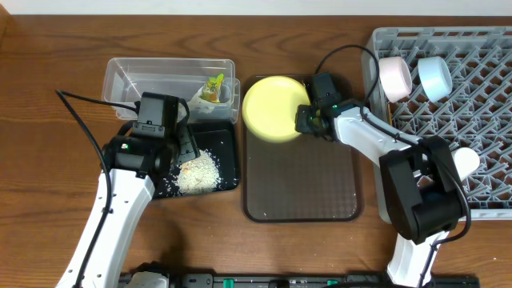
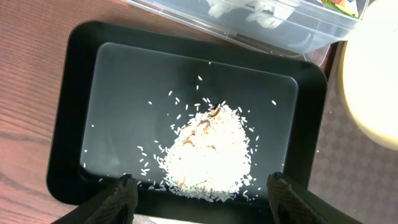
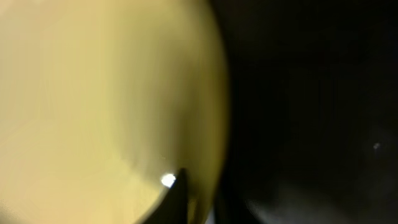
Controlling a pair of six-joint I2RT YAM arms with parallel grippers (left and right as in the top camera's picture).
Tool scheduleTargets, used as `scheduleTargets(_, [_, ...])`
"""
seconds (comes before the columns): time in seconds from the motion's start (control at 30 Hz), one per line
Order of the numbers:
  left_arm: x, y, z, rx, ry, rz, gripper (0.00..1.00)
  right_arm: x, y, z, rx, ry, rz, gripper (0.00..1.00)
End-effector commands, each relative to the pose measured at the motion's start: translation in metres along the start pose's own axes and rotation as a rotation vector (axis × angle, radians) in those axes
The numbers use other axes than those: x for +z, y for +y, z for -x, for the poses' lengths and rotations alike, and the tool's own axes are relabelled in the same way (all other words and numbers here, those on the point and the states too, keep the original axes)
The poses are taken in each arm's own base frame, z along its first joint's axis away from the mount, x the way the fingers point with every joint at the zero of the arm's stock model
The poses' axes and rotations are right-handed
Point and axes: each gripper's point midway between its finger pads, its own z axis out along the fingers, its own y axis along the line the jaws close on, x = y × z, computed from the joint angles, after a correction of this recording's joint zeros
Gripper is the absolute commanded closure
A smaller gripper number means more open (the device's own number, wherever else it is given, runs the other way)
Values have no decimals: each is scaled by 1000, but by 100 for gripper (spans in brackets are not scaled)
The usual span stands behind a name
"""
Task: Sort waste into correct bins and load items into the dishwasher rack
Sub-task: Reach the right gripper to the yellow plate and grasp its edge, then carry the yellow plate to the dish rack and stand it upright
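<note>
The yellow plate [image 1: 274, 108] is held at the far end of the brown serving tray; my right gripper [image 1: 306, 118] is shut on its right rim, and the plate fills the left half of the right wrist view [image 3: 106, 93]. My left gripper [image 2: 200, 190] is open and empty above the black tray [image 2: 74, 112], which holds a heap of white rice scraps [image 2: 208, 155]. The heap also shows in the overhead view [image 1: 198, 172]. The green-and-white wrapper [image 1: 213, 86] lies in the clear tub [image 1: 132, 76]. A pinkish bowl [image 1: 394, 78], a light-blue bowl [image 1: 437, 78] and a white cup [image 1: 466, 162] sit in the grey rack [image 1: 480, 120]. The chopsticks are out of view.
The brown serving tray [image 1: 304, 180] lies between the black tray and the rack. The clear tub touches the black tray's far edge. Cables trail from both arms.
</note>
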Motion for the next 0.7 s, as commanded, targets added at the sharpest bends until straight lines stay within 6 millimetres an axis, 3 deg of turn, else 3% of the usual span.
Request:
scheduleTargets(0.0, [3, 5, -1, -12, 3, 25, 30, 0, -2, -3, 33, 5, -20, 99])
scheduleTargets(0.07, [3, 5, -1, -11, 5, 26, 30, -10, -6, 4, 36, -20, -43, 99])
scheduleTargets(0.17, [3, 6, -2, -10, 9, 28, 30, -41, -21, 25, 27, -97, -99, 99])
scheduleTargets(0.4, [3, 6, -2, -11, 9, 28, 30, -167, -78, 80, -131, -349, -308, 99])
scheduleTargets(0.5, [3, 6, -2, -11, 9, 28, 30, -221, -113, 89, -182, -421, -438, 99])
scheduleTargets(0.67, [3, 6, -2, -11, 8, 28, 30, -291, -176, 89, -209, -467, -690, 99])
